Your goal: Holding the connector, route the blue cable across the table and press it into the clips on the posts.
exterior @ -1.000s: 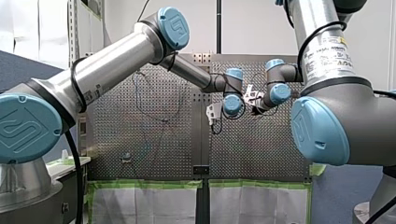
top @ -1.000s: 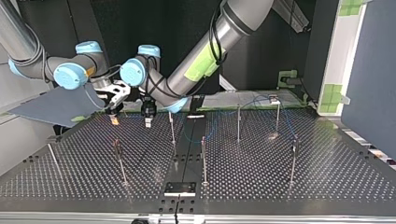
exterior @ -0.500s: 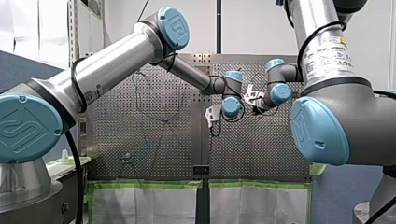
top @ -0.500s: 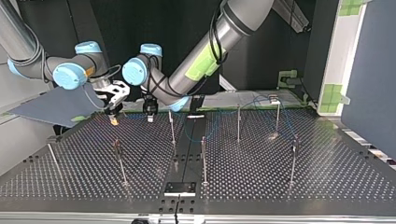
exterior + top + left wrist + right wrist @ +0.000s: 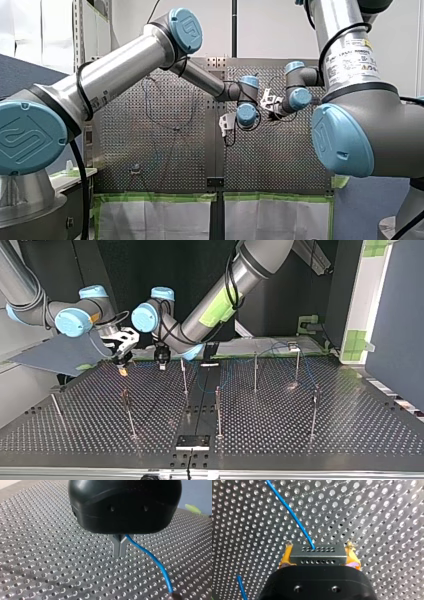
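**Held at two points, ready to clip**

In the top view, my right gripper (image 5: pixel 122 369) sits furthest left, its yellow pads (image 5: pixel 286 556) clamped on the grey connector (image 5: pixel 318 555). The blue cable (image 5: pixel 153 560) runs rightward from it to my left gripper (image 5: pixel 161 365), whose metal fingers (image 5: pixel 117 547) are pinched together on it. The nearest post (image 5: pixel 184 375) stands just right of that gripper, so my left arm looks better placed to press.

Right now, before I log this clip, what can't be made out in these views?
Top view: whether the cable is pressed into any of the posts; too small.
Right wrist view: where the cable leads from the connector; cut off by the edge.
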You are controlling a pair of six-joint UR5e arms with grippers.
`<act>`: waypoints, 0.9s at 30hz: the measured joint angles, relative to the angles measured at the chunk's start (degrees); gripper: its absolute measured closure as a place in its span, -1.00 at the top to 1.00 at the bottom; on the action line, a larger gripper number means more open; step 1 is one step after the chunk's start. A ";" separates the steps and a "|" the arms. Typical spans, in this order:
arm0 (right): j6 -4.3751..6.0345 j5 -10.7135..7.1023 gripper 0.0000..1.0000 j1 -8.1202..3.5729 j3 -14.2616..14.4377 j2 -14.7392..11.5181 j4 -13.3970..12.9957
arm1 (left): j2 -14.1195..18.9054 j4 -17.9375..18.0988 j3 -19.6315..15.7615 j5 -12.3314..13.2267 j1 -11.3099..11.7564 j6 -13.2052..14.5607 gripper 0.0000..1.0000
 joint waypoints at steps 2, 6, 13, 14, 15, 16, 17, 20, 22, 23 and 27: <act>0.05 -0.06 -1.00 0.03 -0.07 -0.32 0.02 | 0.09 -0.14 0.01 -0.06 -0.07 -0.30 -0.98; 0.39 -0.45 -1.00 -0.14 -0.52 -1.75 0.12 | 0.30 -0.75 0.36 -0.64 -0.25 -0.60 -0.98; 1.17 -1.93 -1.00 -0.45 -1.59 -5.06 0.91 | 1.12 -3.89 2.54 -3.45 -0.46 -0.84 -0.98; 1.26 -2.15 -1.00 -0.46 -1.71 -5.43 1.01 | 1.41 -4.33 2.68 -3.64 -0.48 -0.85 -0.98; 1.35 -2.42 -1.00 -0.48 -1.88 -5.81 1.20 | 1.76 -4.78 2.79 -3.79 -0.49 -0.86 -0.98; 1.38 -2.58 -1.00 -0.49 -2.01 -6.03 1.43 | 2.27 -5.34 2.87 -3.93 -0.49 -0.85 -0.98; 1.37 -2.72 -1.00 -0.49 -2.13 -6.18 1.71 | 2.68 -5.69 2.92 -4.00 -0.50 -0.83 -0.98; 1.36 -2.93 -1.00 -0.50 -2.45 -6.55 2.64 | 4.04 -6.36 2.99 -4.14 -0.50 -0.74 -0.98; 1.43 -2.97 -1.00 -0.50 -2.57 -6.93 3.09 | 5.00 -6.58 3.00 -4.17 -0.50 -0.73 -0.98; 1.45 -2.98 -1.00 -0.51 -2.61 -7.11 3.22 | 5.42 -6.63 3.00 -4.18 -0.50 -0.71 -0.98; 1.68 -3.08 -1.00 -0.69 -2.94 -8.01 3.92 | 7.01 -6.63 3.05 -4.19 -0.51 -0.56 -0.98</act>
